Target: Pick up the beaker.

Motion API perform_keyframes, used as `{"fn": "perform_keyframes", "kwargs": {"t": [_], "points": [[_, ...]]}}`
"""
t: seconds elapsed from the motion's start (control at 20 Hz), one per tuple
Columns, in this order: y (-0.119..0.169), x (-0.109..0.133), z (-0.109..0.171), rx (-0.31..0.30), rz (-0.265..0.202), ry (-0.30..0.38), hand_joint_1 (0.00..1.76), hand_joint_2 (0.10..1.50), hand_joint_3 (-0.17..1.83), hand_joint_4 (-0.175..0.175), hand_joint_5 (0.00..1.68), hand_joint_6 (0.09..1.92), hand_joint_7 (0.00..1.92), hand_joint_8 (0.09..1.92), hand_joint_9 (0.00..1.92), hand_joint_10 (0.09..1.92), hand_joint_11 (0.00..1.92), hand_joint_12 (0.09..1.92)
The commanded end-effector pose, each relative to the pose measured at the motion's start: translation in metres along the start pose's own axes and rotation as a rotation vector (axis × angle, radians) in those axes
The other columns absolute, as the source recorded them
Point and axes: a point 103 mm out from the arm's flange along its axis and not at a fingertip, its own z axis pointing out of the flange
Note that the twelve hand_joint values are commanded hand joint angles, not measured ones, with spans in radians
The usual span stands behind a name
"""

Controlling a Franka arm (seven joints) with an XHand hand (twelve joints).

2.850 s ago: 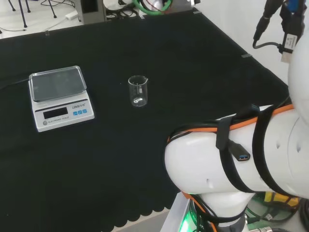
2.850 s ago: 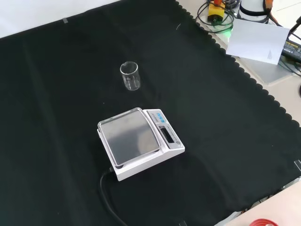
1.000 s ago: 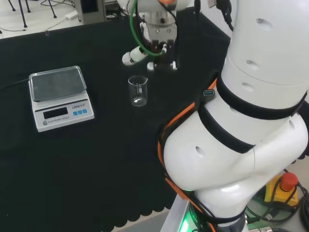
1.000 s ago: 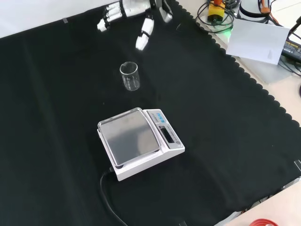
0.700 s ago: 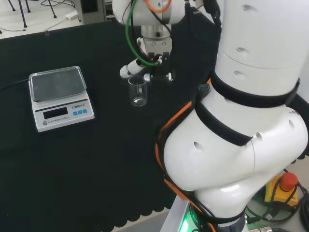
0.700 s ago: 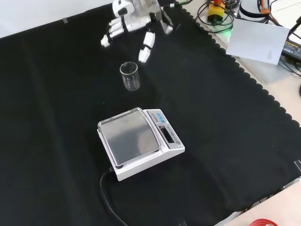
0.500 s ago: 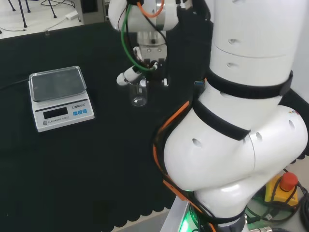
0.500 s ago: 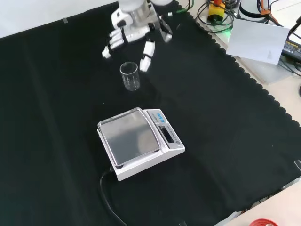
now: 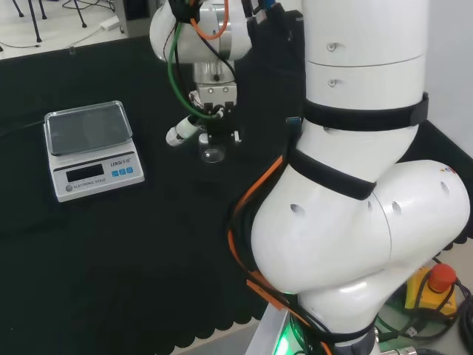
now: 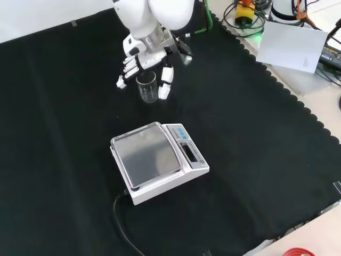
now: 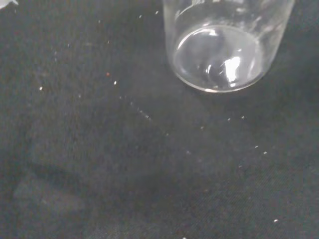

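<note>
A small clear glass beaker [image 10: 147, 88] stands upright and empty on the black cloth, just beyond the scale in the front view. The hand [image 10: 139, 52] hangs over it from above, open. Its straight fingers [image 10: 124, 73] reach down on one side of the beaker and its thumb [image 10: 165, 84] on the other, neither curled round the glass. In the head view the hand [image 9: 213, 98] covers the beaker's [image 9: 213, 154] upper part, with one finger [image 9: 180, 133] pointing left. The wrist view looks down past the palm at the beaker's [image 11: 224, 47] round base, close and large.
A white digital scale [image 10: 155, 160] with a grey pan sits near the beaker, and its black cable [image 10: 120, 220] runs toward the cloth's near edge. In the head view the scale [image 9: 89, 148] lies left of the beaker, and the arm's white links [image 9: 355, 222] stand at the right.
The hand has come in from the cloth's far side and dropped until its fingers and thumb flank the beaker. The beaker and the scale have not moved.
</note>
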Motion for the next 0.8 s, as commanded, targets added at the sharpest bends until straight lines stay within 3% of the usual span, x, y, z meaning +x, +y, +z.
{"fn": "perform_keyframes", "kwargs": {"t": [0.05, 0.3, 0.45, 0.6, 0.75, 0.8], "points": [[0.007, -0.005, 0.008, 0.027, 0.022, -0.042, 0.52, 0.65, 0.12, 0.110, 0.00, 0.09, 0.00, 0.57, 0.15, 0.86, 0.00, 1.48], [0.009, -0.024, 0.015, 0.046, 0.060, -0.025, 0.55, 0.65, 0.11, 0.110, 0.00, 0.09, 0.00, 0.56, 0.15, 0.86, 0.00, 1.47], [0.010, -0.025, 0.021, 0.058, 0.064, -0.021, 0.66, 0.68, 0.13, 0.111, 0.04, 0.09, 0.02, 0.58, 0.19, 0.87, 0.01, 1.54], [0.013, -0.020, 0.024, 0.030, 0.071, -0.013, 0.87, 0.67, 0.21, 0.112, 0.13, 0.09, 0.12, 0.64, 0.44, 0.80, 0.26, 1.52], [0.014, -0.016, 0.026, -0.052, 0.091, 0.032, 1.03, 0.57, 0.49, 0.102, 0.30, 0.09, 0.36, 0.71, 0.79, 0.66, 0.61, 1.35], [0.014, -0.015, 0.025, -0.089, 0.099, 0.046, 1.07, 0.55, 0.58, 0.107, 0.41, 0.30, 0.49, 0.75, 0.91, 0.61, 0.72, 1.29]]}}
